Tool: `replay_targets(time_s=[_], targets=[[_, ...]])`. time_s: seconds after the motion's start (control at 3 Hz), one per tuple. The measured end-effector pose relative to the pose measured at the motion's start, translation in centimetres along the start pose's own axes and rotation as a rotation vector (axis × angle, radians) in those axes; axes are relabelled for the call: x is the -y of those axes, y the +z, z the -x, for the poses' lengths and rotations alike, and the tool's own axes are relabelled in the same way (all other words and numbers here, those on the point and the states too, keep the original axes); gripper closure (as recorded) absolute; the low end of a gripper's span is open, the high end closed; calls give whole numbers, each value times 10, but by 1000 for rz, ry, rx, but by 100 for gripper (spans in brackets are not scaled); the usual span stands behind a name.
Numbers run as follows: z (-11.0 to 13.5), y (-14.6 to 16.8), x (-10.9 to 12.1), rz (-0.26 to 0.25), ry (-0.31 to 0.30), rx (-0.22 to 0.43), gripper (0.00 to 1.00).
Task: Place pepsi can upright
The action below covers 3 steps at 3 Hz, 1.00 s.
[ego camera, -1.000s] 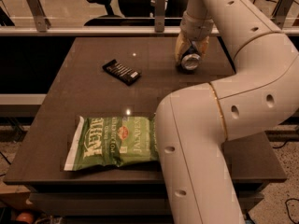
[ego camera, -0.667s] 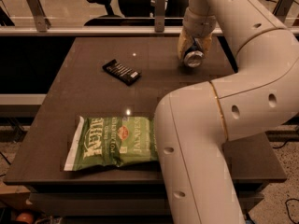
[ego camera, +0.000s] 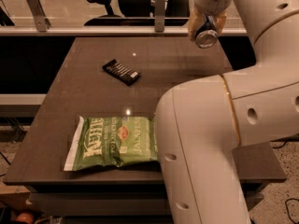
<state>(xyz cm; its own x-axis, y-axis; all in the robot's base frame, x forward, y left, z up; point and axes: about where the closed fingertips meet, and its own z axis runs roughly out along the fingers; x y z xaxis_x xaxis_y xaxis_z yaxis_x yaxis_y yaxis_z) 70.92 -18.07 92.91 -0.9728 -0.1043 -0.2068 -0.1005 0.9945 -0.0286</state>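
Observation:
The pepsi can is held in my gripper at the top right of the camera view. It hangs in the air above the far right part of the dark table. Its round silver end shows, facing the camera, with a dark strip of the side above it; the logo can't be read. The can is tilted, not upright. The gripper's fingers close on it from both sides. My large white arm fills the right foreground and hides the table's right side.
A flat black packet with white stripes lies at the table's far middle. A green chip bag lies near the front edge. Beyond the table are a rail and an office chair.
The gripper has risen with the can, from just above the tabletop at the far right to well above it.

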Motion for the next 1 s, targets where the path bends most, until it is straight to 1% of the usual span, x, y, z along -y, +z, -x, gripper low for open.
replay_targets(time_s=[0.33, 0.67, 1.0], targets=[[9, -46, 8, -26, -25, 124, 100], [17, -78, 10, 20, -66, 255, 100], [19, -100, 6, 115, -135, 381, 100]])
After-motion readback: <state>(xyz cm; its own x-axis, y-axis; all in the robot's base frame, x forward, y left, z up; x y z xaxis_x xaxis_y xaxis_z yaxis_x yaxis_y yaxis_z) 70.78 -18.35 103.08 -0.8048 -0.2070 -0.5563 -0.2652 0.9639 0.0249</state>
